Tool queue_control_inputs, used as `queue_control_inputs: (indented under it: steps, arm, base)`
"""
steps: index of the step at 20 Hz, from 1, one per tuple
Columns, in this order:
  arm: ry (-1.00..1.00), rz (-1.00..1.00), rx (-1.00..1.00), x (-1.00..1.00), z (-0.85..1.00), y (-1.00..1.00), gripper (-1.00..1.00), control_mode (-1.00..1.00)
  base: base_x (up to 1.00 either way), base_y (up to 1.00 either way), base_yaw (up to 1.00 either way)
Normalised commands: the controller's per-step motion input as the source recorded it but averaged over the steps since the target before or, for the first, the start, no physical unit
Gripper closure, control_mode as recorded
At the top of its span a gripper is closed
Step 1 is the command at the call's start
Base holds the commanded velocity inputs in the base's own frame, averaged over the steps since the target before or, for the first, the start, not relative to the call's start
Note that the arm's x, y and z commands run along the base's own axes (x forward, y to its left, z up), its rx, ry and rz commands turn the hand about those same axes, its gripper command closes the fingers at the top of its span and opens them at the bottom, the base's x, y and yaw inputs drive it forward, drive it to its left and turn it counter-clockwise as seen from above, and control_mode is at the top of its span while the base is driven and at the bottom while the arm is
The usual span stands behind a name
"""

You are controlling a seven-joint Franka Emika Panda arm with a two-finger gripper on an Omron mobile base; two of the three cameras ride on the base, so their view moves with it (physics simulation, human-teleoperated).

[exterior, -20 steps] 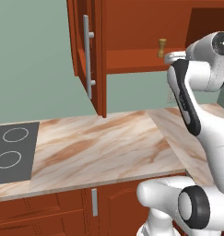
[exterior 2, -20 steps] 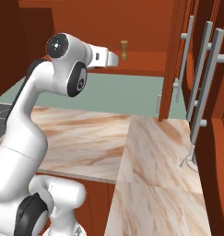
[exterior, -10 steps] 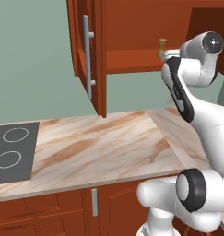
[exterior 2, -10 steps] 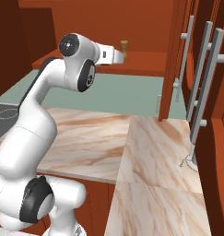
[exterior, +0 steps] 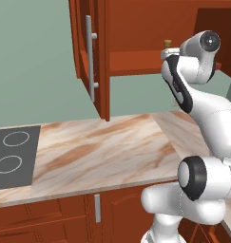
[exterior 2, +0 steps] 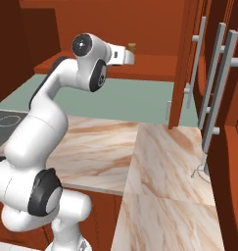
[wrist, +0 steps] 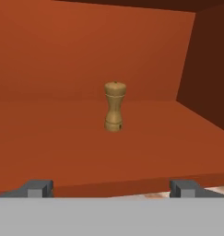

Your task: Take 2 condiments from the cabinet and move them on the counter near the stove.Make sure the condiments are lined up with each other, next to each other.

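A tan-brown wooden pepper-mill-shaped shaker (wrist: 114, 107) stands upright on the shelf of the open reddish-brown wall cabinet (wrist: 62, 138). My gripper (wrist: 112, 189) is open at the shelf's front edge and faces the shaker, well short of it, with nothing between its fingertips (wrist: 39, 188). From the right base, the shaker (exterior 2: 131, 47) stands just beyond my hand on the cabinet shelf (exterior 2: 154, 63). From the left base, the shaker's (exterior: 168, 43) top peeks over my arm. The marble counter (exterior: 102, 147) lies below, with the stove (exterior: 12, 156) at its left end.
The cabinet's open door (exterior: 91, 57) with its silver bar handle hangs left of the shelf. Tall doors with long bar handles (exterior 2: 213, 98) stand at the right. A small wire object (exterior 2: 201, 171) lies on the right-hand counter. The green wall (exterior 2: 130, 98) runs behind.
The arm has swung a little further toward the cabinet shelf, bringing the hand closer to the shaker. The gripper has stayed open and the shaker has not moved.
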Motion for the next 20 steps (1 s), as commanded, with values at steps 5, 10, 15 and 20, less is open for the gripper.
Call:
queue_control_inputs:
  steps: [5,10,15,20]
  arm:
    - [0.00,0.00,0.01,0.40,0.00,-0.01,-1.00,-1.00]
    - [0.00,0.00,0.00,0.18,-0.03,0.00,-1.00,-1.00]
    - [0.00,0.00,0.00,0.12,-0.08,-0.04,-1.00,-1.00]
    - [0.00,0.00,0.00,0.14,-0.11,-0.10,-1.00,-1.00]
  base:
    - [0.00,0.00,0.00]
    - [0.00,0.00,0.00]
    - [0.00,0.00,0.00]
    - [0.00,0.00,0.00]
